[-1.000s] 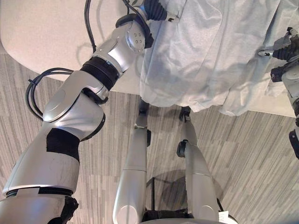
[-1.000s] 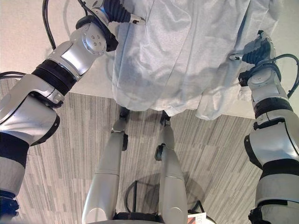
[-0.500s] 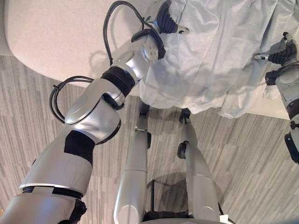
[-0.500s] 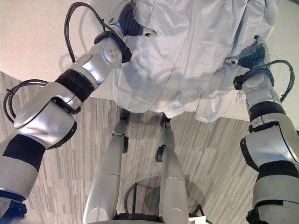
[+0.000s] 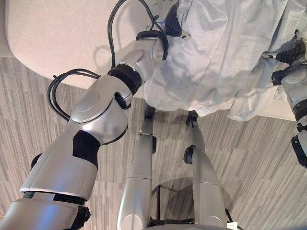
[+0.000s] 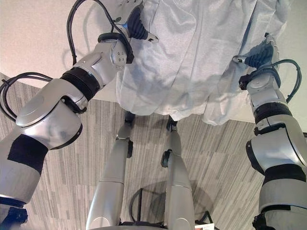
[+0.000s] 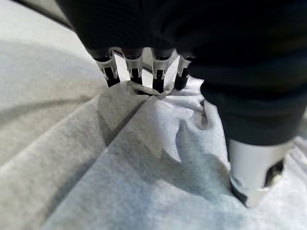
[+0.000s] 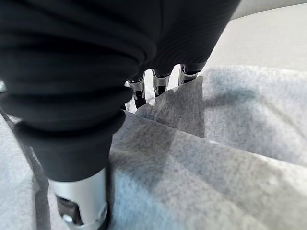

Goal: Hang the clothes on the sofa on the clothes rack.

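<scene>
A pale grey garment (image 5: 225,57) lies spread on the light sofa seat (image 5: 57,38), its hem hanging over the front edge. My left hand (image 5: 171,21) rests on the garment's left side. In the left wrist view its fingers (image 7: 135,64) curl down onto a raised fold of the cloth (image 7: 144,167), and the thumb presses the cloth nearer the wrist. My right hand (image 6: 261,50) sits on the garment's right side. In the right wrist view a fold of the cloth (image 8: 230,158) lies across the front of that hand (image 8: 81,96).
The sofa's front edge (image 5: 72,81) runs across the view, with grey striped floor (image 5: 38,124) below it. The bare cushion stretches to the left of the garment.
My left hand has lowered and come slightly back toward the sofa's front edge, still at the garment's left side. The right hand has barely moved.
</scene>
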You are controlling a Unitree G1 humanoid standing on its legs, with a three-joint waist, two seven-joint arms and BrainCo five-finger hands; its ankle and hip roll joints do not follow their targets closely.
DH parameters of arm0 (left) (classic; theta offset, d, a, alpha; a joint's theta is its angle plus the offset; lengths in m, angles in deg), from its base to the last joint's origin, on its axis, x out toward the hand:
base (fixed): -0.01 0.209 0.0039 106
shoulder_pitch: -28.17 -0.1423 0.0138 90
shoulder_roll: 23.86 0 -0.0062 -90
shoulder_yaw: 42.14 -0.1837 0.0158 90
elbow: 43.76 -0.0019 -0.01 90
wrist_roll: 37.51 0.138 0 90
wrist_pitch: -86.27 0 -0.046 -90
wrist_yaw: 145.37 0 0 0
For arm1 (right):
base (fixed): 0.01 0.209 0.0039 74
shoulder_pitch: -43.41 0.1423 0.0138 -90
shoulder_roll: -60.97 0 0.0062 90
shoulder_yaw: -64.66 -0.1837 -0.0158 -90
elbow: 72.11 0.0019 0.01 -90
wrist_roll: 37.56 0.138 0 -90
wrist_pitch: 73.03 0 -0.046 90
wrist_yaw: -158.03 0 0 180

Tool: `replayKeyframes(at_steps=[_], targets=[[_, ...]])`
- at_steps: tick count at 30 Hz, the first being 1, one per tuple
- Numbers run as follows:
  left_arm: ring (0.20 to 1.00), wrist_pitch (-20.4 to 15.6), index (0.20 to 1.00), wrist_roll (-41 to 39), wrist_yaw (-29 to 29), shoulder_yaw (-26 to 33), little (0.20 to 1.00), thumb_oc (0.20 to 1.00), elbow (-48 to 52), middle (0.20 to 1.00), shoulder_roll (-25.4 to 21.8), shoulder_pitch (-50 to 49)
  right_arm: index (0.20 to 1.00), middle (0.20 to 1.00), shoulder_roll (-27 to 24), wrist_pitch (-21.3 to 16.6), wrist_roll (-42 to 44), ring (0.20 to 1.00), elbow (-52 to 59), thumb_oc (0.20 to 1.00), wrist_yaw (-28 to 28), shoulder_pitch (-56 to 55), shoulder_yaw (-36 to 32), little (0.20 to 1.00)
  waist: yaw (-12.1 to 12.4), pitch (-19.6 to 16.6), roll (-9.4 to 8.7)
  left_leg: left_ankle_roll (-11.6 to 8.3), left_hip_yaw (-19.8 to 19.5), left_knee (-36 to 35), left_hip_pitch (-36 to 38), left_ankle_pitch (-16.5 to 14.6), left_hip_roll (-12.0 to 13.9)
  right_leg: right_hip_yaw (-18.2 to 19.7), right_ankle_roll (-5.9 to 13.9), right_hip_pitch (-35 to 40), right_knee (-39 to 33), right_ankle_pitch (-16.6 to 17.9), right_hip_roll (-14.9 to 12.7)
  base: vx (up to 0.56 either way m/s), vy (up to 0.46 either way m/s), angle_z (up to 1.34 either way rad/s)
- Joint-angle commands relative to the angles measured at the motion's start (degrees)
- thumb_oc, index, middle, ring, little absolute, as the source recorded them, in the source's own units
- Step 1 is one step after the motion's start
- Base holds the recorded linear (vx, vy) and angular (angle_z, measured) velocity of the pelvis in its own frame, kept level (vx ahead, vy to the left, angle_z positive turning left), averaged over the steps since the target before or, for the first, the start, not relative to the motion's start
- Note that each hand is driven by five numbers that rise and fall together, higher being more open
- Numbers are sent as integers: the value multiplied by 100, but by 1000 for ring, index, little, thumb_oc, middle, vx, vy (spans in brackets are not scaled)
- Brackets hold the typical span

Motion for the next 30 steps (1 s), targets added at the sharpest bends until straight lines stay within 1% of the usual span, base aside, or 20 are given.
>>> replayKeyframes(at_steps=[1,3,4,5,6,7,8,9,10,11,14,15,17,21,22,24,26,27,28,30], targets=[[1000,92,1000,422,16,-230,1000,1000,-544,1000,346,584,1000,1000,258,-64,-23,1000,257,1000,-235,-43,-111,1000,276,405,486,-230,-6,-2934,1712,452,604,-75,54,1048,-189,-1110,12,0,0,0],[1000,115,1000,511,36,-219,1000,1000,-542,1000,498,378,1000,1000,323,-60,-17,1000,306,1000,-216,-233,-146,1000,313,405,498,-243,39,-2934,1954,326,650,-68,52,1274,-189,-1197,44,26,-18,-1],[1000,117,1000,509,30,-229,1000,1000,-544,1000,454,528,1000,1000,286,-53,-21,1000,310,1000,-220,-95,-168,1000,279,405,479,-232,3,-2934,1723,456,610,-88,53,1061,-189,-1110,10,50,-38,0],[1000,135,1000,595,30,-225,1000,1000,-532,1000,553,320,1000,1000,331,-63,-5,1000,380,1000,-205,-263,-184,1000,299,405,490,-245,49,-2934,1960,325,659,-70,50,1276,-189,-1197,40,0,0,0],[1000,136,1000,595,31,-225,1000,1000,-532,1000,554,319,1000,1000,330,-62,-5,1000,383,1000,-205,-266,-186,1000,300,405,490,-245,49,-2934,1961,325,659,-70,50,1277,-189,-1197,40,0,0,0],[896,144,896,606,23,-223,896,896,-548,896,527,448,1000,1000,295,-56,5,1000,423,1000,-205,-137,-222,1000,256,405,462,-234,18,-2934,1729,454,622,-92,50,1064,-189,-1111,5,-39,0,-1],[235,151,235,615,4,-204,235,235,-563,235,565,400,1000,1000,296,-52,11,1000,469,1000,-190,-150,-244,1000,238,405,458,-231,28,-2934,1731,455,620,-94,53,1070,-189,-1112,-4,-40,-8,3],[200,159,200,607,-17,-199,200,200,-651,200,618,341,1000,1000,315,-49,37,1000,461,1000,-188,-160,-246,1000,212,405,452,-227,34,-2934,1723,452,627,-95,48,1072,-189,-1106,-9,-3,-18,6],[200,168,200,601,-18,-192,200,200,-685,200,624,316,511,511,326,-44,33,511,454,511,-186,-166,-237,511,203,405,447,-223,35,-2934,1721,453,625,-93,46,1073,-189,-1105,-7,-5,-22,5],[200,171,200,597,-24,-195,200,200,-739,200,636,286,200,200,336,-32,21,200,450,200,-182,-163,-213,200,192,405,439,-223,39,-2934,1720,453,632,-96,48,1074,-189,-1103,-6,0,0,0],[200,186,200,560,-15,-158,200,200,-804,200,615,263,200,200,339,-33,11,200,495,200,-173,-175,-211,200,158,405,412,-232,51,-2934,1713,450,633,-95,46,1084,-189,-1099,-7,11,-13,0],[200,200,200,541,16,-107,200,200,-787,200,615,116,200,200,367,-37,-4,200,562,200,-152,-350,-207,200,181,405,416,-243,88,-2934,1949,316,674,-80,42,1311,-189,-1185,26,35,-40,1],[200,208,200,533,33,-42,200,200,-741,200,533,242,200,200,311,-31,-15,200,659,200,-127,-307,-325,200,141,405,393,-231,68,-2934,1741,444,638,-115,43,1125,-189,-1098,-13,-22,-4,2],[200,211,200,486,114,125,200,200,-641,200,428,244,200,200,293,-21,-85,200,848,200,-86,-423,-434,200,119,405,369,-245,119,-2934,1815,437,658,-147,55,1190,-189,-1126,-23,-8,-16,6],[200,209,200,479,139,179,200,200,-605,200,437,93,200,200,321,-30,-99,200,870,200,-77,-593,-432,200,140,405,377,-262,161,-2934,2065,308,700,-143,56,1425,-189,-1217,7,31,-31,0],[200,207,200,470,189,244,200,200,-514,200,354,92,200,200,311,-29,-153,200,955,200,-96,-697,-458,200,134,405,363,-266,172,-2934,2118,302,702,-157,61,1485,-189,-1207,10,15,-14,-1],[200,220,200,475,254,324,200,200,-360,200,197,108,200,200,275,-19,-290,200,1193,200,-108,-785,-450,200,145,405,341,-262,194,-2934,2233,289,708,-162,60,1590,-189,-1212,24,-26,3,0],[200,226,200,476,250,315,200,200,-356,200,158,246,200,200,240,-11,-295,200,1202,200,-111,-666,-482,200,118,405,322,-248,164,-2934,2016,416,670,-176,60,1388,-189,-1125,-8,0,0,0],[200,238,200,514,308,445,200,200,-115,200,-42,28,200,200,219,-13,-473,200,1474,200,-132,-944,-464,200,157,405,322,-265,199,-2934,2346,286,716,-162,67,1704,-189,-1217,26,-46,3,-2],[200,297,200,609,381,708,200,200,288,200,-464,-24,200,200,12,31,-845,200,1861,200,-126,-968,-422,200,157,405,305,-245,188,-2934,2317,388,677,-170,78,1690,-189,-1143,4,-25,9,-3]])
